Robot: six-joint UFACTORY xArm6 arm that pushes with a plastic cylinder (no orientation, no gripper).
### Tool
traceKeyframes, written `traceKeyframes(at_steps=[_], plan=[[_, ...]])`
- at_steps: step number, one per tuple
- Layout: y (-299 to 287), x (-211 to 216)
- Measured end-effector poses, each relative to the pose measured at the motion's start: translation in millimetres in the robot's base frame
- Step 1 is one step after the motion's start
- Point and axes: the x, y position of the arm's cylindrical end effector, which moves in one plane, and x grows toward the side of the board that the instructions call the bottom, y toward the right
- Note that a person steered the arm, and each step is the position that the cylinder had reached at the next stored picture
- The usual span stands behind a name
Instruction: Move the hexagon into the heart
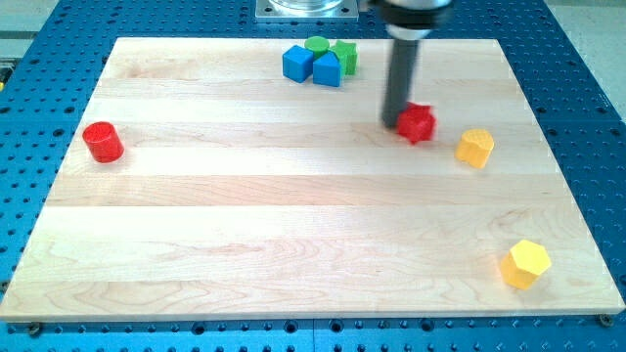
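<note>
The yellow hexagon [526, 263] lies near the board's bottom right corner. The yellow heart [475, 148] lies above it, at the view's right, well apart from the hexagon. My tip [395, 123] stands on the board up and to the left of the heart, right against the left side of a red star-like block [419, 123]. The tip is far from the hexagon, up and to its left.
A red cylinder [102, 142] sits at the board's left. At the top middle a cluster holds a blue cube [297, 63], a blue block [327, 70], a green round block [317, 44] and a green star [345, 56]. The wooden board [245, 225] lies on a blue perforated table.
</note>
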Motion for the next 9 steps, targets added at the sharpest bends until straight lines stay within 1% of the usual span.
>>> traceKeyframes(at_steps=[1, 2, 3, 4, 5, 6, 7, 8, 9], plan=[[12.3, 9.6], [-44.2, 76.3], [-64.3, 175.3], [5.4, 253.3], [40.4, 254.3], [109.9, 248.0], [119.2, 220.5], [80.5, 211.3], [85.8, 248.7]])
